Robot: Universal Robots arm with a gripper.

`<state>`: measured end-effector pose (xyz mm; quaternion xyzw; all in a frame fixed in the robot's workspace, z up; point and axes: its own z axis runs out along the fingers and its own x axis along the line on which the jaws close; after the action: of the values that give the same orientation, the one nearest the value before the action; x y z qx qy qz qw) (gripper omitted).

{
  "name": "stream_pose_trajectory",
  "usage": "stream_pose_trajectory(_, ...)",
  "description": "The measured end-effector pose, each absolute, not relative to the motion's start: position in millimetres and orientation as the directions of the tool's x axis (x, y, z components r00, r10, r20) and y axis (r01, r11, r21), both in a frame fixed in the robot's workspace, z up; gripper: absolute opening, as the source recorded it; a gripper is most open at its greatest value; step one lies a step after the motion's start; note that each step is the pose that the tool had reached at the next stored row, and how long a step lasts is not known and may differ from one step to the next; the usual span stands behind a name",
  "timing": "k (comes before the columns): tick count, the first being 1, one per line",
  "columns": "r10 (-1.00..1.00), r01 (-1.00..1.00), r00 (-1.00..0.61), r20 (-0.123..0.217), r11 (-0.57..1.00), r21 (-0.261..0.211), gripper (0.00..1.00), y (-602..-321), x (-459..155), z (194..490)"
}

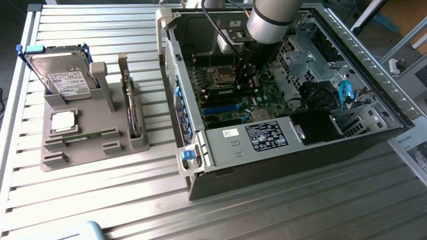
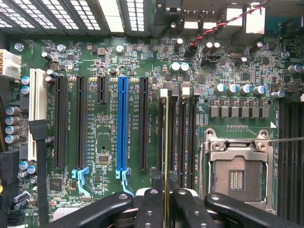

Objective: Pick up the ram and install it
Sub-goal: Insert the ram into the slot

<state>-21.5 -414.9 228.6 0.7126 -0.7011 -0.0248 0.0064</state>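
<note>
Gripper (image 2: 166, 194) is pinching the ram (image 2: 166, 137) edge-on, jaws narrow. The stick is lining up over the DIMM slots (image 2: 183, 137), just beside the CPU socket (image 2: 237, 166). Its lower end is hiding behind the fingers (image 2: 151, 206). Upper centre of the exterior view, the arm (image 1: 270, 20) is reaching into the case (image 1: 363, 55) and blocking the slot area, so I can't tell if the stick is seating.

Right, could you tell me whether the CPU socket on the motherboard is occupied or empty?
Empty: the CPU socket shows its dark, bare contact field inside its metal frame, with no chip seated in it.
</note>
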Motion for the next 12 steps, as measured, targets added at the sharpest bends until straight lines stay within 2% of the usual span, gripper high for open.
stream_pose_trajectory(12,-1.000,-0.999,0.015,-0.027,-0.016,0.044,0.14,-414.8,-21.5,227.3)
